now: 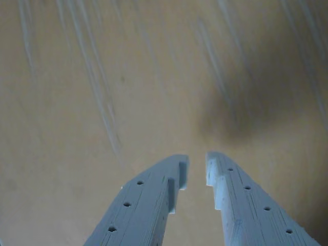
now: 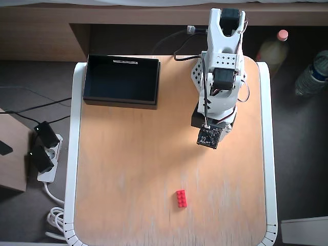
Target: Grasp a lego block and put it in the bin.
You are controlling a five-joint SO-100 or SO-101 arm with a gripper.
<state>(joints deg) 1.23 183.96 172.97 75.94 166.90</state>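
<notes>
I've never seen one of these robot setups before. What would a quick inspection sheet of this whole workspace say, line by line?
Surface: wooden table top with a white rim, pale scuffs near its lower edge in the overhead view.
Job's things: red lego block lies alone on the table; black bin at the upper left corner holds nothing visible.
Clutter: nothing seen on the table.
End effector: end effector holds nothing, fingertips slightly parted over bare wood in the wrist view.
Cables: black cable runs behind the arm's base; power strip and cords on the floor at left.
Surroundings: two bottles on the floor at right.
</notes>
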